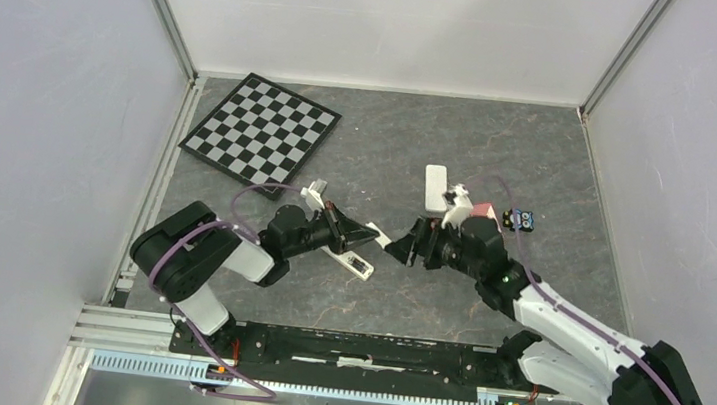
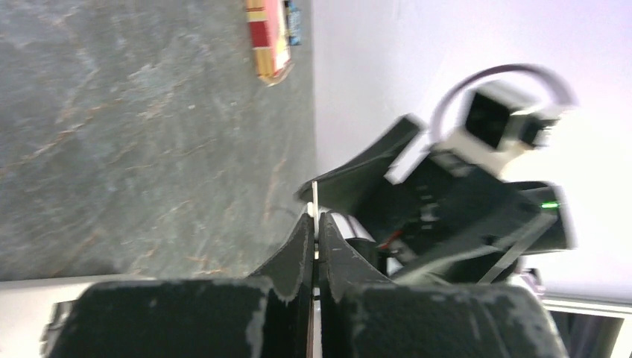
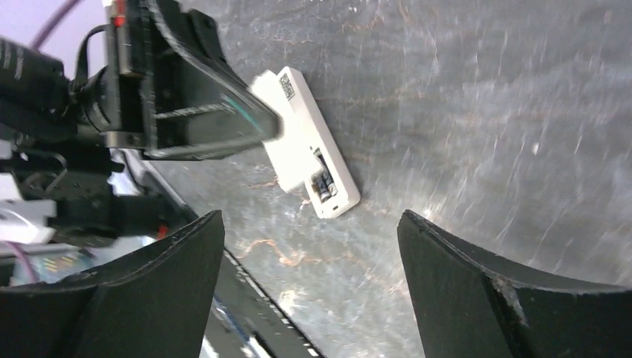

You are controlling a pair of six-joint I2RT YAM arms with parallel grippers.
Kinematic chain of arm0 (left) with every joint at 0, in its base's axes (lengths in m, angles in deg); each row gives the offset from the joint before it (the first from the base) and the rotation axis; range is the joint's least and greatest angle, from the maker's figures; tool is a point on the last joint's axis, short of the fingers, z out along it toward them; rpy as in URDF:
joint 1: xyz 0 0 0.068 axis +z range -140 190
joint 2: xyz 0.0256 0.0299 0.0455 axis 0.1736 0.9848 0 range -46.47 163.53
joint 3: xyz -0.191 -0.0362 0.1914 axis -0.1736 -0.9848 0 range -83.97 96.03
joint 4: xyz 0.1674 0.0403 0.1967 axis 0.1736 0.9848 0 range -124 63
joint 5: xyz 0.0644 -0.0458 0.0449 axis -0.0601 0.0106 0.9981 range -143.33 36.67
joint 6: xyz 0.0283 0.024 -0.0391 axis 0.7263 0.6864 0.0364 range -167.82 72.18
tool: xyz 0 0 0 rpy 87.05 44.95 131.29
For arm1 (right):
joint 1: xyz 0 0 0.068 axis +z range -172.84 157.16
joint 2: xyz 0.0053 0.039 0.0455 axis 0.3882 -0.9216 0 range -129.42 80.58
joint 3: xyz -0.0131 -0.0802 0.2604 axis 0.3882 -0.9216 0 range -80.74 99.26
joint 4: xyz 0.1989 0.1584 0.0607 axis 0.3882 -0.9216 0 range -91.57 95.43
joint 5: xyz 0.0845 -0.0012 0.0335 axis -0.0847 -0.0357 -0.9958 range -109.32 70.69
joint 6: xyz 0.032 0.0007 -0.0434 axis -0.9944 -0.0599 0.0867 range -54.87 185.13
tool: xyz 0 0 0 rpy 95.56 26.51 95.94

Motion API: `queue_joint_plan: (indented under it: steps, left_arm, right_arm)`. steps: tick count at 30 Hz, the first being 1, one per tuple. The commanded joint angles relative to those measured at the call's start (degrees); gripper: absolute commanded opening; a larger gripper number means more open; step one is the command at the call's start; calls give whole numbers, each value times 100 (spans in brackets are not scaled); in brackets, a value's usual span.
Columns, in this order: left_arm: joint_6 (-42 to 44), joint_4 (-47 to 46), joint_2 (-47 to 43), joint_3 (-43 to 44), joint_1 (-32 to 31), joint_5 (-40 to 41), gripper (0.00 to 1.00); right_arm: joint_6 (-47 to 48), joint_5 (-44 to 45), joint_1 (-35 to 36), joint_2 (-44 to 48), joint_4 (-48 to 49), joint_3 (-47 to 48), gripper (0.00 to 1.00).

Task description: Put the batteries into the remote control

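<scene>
Right wrist view: wide-open right gripper (image 3: pixel 309 220) faces the remote control (image 3: pixel 305 145), likely light, rigid and slick, best pinched across its long edges; left gripper (image 2: pixel 314 224) clamps a thin white plate (image 2: pixel 314 195).

The grey table (image 1: pixel 501 147) carries a checkerboard (image 1: pixel 262 129), the remote control (image 3: pixel 302 130), a white slab (image 1: pixel 436 186) and a red box (image 2: pixel 268 37).

Top view looks down on the bench (image 1: pixel 501 147), remote (image 1: pixel 353 259) central; right wrist view shares the remote (image 3: pixel 309 142), close; left wrist view beside it faces the right arm (image 2: pixel 462 201).
</scene>
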Motion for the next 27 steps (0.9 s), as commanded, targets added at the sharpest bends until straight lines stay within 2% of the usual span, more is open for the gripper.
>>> queue_joint_plan:
  steps: [1, 4, 7, 10, 13, 21, 27]
  left_arm:
    - [-533, -725, -536, -91, 19, 363, 2]
    - [-587, -492, -789, -60, 10, 394, 2]
    - [-607, -301, -982, -15, 9, 402, 2]
    - [-654, -203, -1116, 34, 10, 394, 2]
    - [-680, -119, -1237, 95, 10, 402, 2]
    - [-619, 373, -1608, 232, 4, 429, 2]
    - [-593, 520, -1717, 230, 5, 438, 2]
  right_arm:
    - [-2444, 600, 52, 656, 1856, -899, 89]
    - [-2650, 730, 56, 748, 1919, -908, 84]
    - [-2985, 569, 52, 639, 2544, -1041, 77]
    - [-3372, 468, 66, 494, 3185, -1188, 76]
    - [-3596, 402, 72, 307, 3431, -1177, 73]
    - [-3932, 192, 79, -261, 4385, -1185, 48]
    - [-4167, -137, 104, -681, 5049, -1126, 35]
